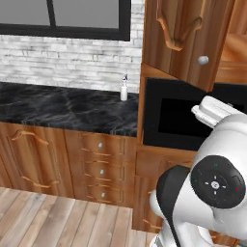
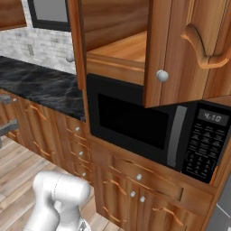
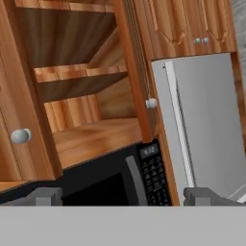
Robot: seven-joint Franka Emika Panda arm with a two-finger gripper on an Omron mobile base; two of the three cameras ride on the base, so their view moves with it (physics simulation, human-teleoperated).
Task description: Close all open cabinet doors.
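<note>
**Operator:** Where are the cabinet doors, and how do they stand?

**Technician:** You have two open doors on the upper cabinet above the microwave. In the hand view, the left door swings out toward the camera at the left edge, with its round knob showing. The right door is seen almost edge-on, its knob pointing toward the fridge. Between the two doors you can see the bare wooden shelves of the cabinet interior.

**Operator:** Do the base views agree?

**Technician:** Yes. In the left base view, one open door hangs out over the microwate's black front. In the right base view, you see an open door close to the camera at the upper right, and the cabinet floor lies exposed behind it.

**Operator:** What is the gripper doing?

**Technician:** The gripper faces the open cabinet and the microwave keypad. Its two fingers are spread wide apart, one at each lower corner of the hand view. Nothing lies between them, and they touch neither door.

**Operator:** Anything else nearby?

**Technician:** A closed pair of doors sits above the fridge. A soap bottle stands on the black counter, left of the microwave.
</note>
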